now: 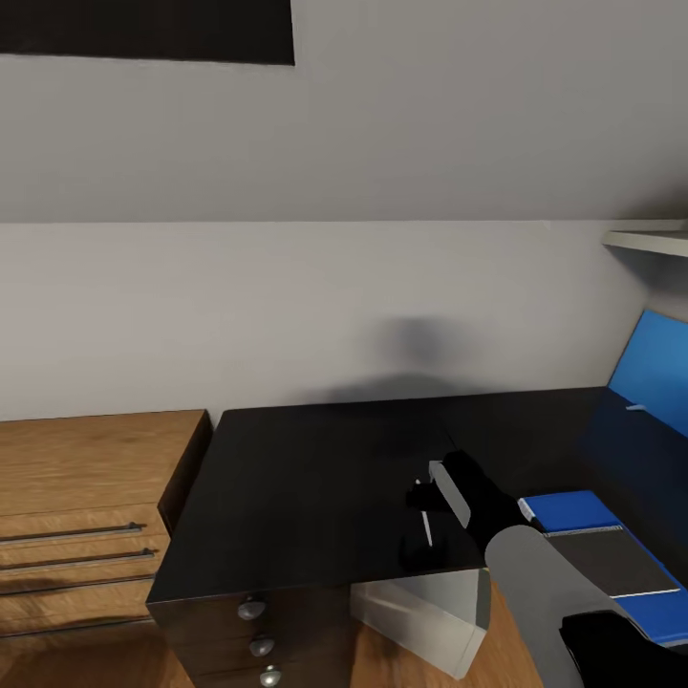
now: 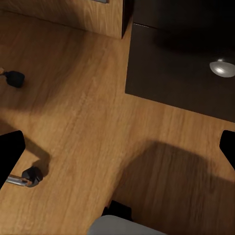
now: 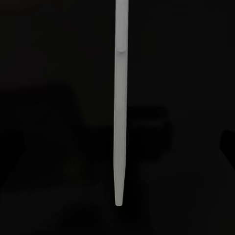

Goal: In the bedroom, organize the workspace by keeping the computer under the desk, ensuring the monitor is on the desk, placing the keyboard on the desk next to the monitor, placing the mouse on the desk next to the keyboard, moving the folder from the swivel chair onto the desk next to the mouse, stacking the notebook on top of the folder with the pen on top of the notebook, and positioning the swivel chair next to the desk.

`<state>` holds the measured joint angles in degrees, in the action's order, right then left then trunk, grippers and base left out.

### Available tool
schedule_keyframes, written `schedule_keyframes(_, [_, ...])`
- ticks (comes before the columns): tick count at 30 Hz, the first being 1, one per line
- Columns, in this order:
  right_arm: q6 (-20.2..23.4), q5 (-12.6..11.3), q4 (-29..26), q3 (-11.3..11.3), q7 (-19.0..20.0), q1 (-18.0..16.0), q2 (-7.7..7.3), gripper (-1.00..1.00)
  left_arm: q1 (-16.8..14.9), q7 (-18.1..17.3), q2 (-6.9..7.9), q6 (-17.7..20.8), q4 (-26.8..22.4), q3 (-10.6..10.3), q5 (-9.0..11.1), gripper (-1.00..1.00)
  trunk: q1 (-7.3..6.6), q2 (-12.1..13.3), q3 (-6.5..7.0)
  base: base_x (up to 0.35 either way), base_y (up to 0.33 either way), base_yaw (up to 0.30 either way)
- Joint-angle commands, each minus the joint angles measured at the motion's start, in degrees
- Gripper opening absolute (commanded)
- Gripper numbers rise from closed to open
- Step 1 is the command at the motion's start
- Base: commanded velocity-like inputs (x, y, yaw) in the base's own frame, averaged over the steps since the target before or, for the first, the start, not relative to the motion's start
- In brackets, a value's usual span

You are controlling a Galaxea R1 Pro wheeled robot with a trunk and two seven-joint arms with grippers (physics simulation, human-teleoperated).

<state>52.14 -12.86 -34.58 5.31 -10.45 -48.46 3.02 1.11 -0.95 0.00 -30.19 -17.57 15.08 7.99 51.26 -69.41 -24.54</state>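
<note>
Right hand [image 1: 418,521] over pen [image 1: 425,527] on desk [image 1: 306,478]

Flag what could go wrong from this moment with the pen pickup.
1. The pen lies close to the desk front edge, so a nudge from the right pincer could roll it onto the floor.
2. The pen is thin and flat on the black top, so the fingers may close over it and miss.
</note>
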Motion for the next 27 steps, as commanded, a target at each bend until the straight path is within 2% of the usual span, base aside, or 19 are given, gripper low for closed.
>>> schedule_keyframes(1, [0.2,-0.6,0.0,0.2,-0.5,0.0,-0.03,1.0,0.0,-0.1,0.0,0.0,-0.1,-0.1,0.5,1.0,0.0,0.0,-0.05,-0.001,0.002,0.0])
schedule_keyframes(9, [0.2,-0.6,0.0,0.2,-0.5,0.0,-0.03,1.0,0.0,-0.1,0.0,0.0,-0.1,-0.1,0.5,1.0,1.76,-3.2,-1.49,0.0,0.0,0.0])
schedule_keyframes(18, [0.2,-0.6,0.0,0.2,-0.5,0.0,-0.04,1.0,0.0,-0.1,0.0,0.0,-0.1,-0.1,0.5,1.0,1.76,-3.2,-1.49,0.0,0.0,0.0])
schedule_keyframes(27, [0.2,-0.6,0.0,0.2,-0.5,-0.1,-0.04,1.0,0.0,-0.1,0.0,0.0,-0.1,-0.1,0.5,1.0,3.52,-6.5,-2.92,0.0,0.0,0.0])
